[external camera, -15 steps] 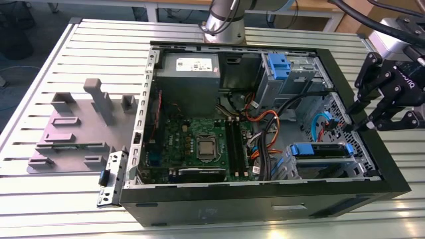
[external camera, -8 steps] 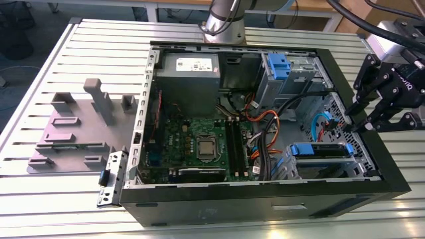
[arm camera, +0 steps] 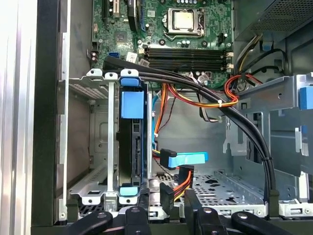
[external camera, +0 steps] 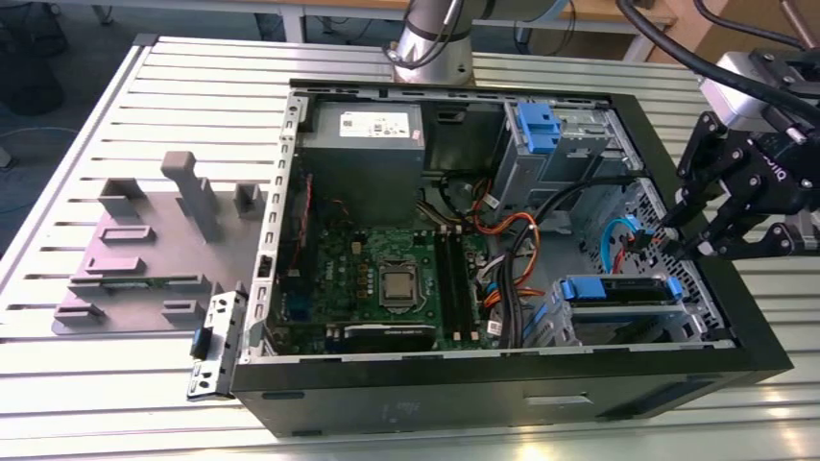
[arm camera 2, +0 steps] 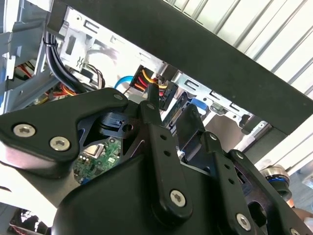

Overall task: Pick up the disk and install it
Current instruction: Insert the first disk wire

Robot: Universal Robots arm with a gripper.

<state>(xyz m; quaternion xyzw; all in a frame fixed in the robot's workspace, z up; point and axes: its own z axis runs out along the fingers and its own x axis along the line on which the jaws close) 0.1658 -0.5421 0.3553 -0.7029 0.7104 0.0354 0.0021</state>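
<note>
Flat disk [arm camera: 133,147] in blue plastic carrier, seated on edge in grey metal drive bay [arm camera: 93,142] near front corner of open black computer case [external camera: 513,408]; blue tabs showing at both ends of carrier. In exterior view, same disk [external camera: 613,291] lying in bay at case's lower right corner, apparently slid home so connector end faces up, out of case's open top. Loose blue-and-black data connector [arm camera: 178,160] and red-yellow power plug [arm camera: 182,182] hanging just beside bay, not visibly mated. Black gripper [external camera: 702,230] poised above case's right wall, near bay, holding nothing; fingers [arm camera 2: 161,147] close together, narrow gap. Green motherboard [external camera: 384,279] and grey boxy power supply [external camera: 365,130] further in. Case resting on slatted aluminium table [external camera: 154,86], beside grey moulded fixture tray [external camera: 141,259].
</note>
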